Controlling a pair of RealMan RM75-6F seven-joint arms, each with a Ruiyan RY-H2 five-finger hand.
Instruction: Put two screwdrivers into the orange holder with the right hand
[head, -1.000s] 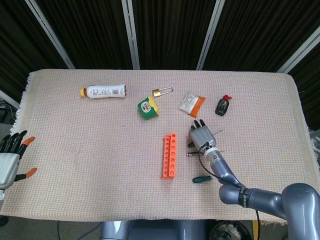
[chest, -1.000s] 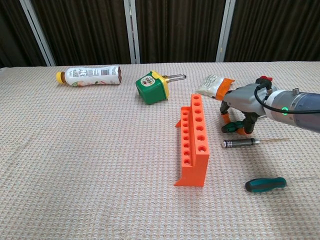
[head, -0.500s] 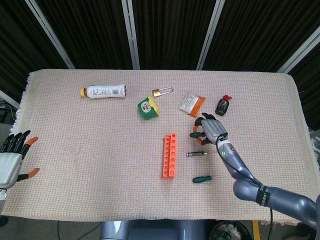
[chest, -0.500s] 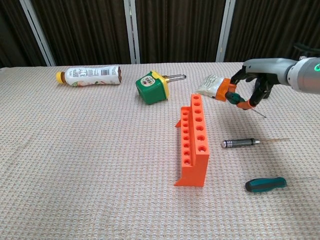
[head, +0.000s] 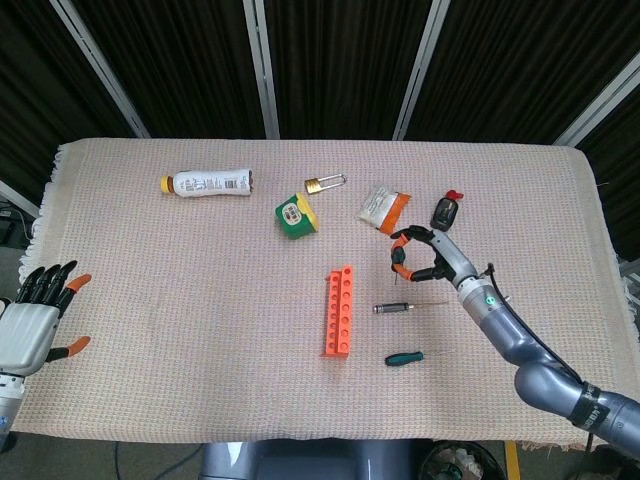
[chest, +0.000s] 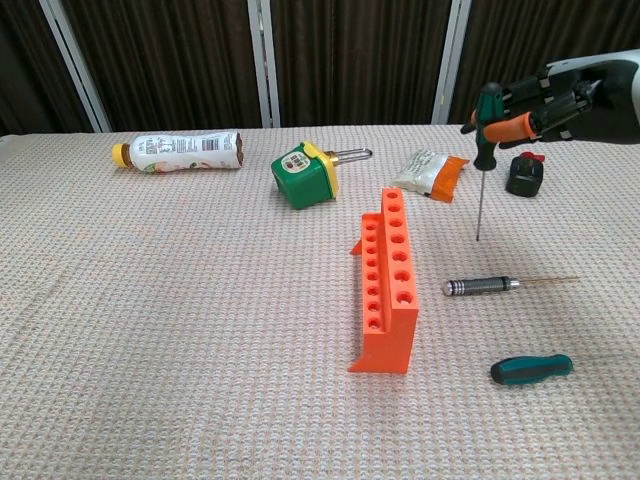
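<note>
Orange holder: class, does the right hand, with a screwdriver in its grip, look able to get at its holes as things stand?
Probably yes. The right hand holds the green-handled screwdriver upright, tip down, raised beside the orange holder. The holes face up, and nothing stands between them.

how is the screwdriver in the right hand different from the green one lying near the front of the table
The held screwdriver hangs upright in the right hand, tip down, clear of the cloth; the green-handled screwdriver lies flat on the table, untouched. The held one shows a long thin shaft below its handle; the lying one shows mostly its stubby handle, with little shaft visible. Both have dark green handles, and neither is in the orange holder yet.
</note>
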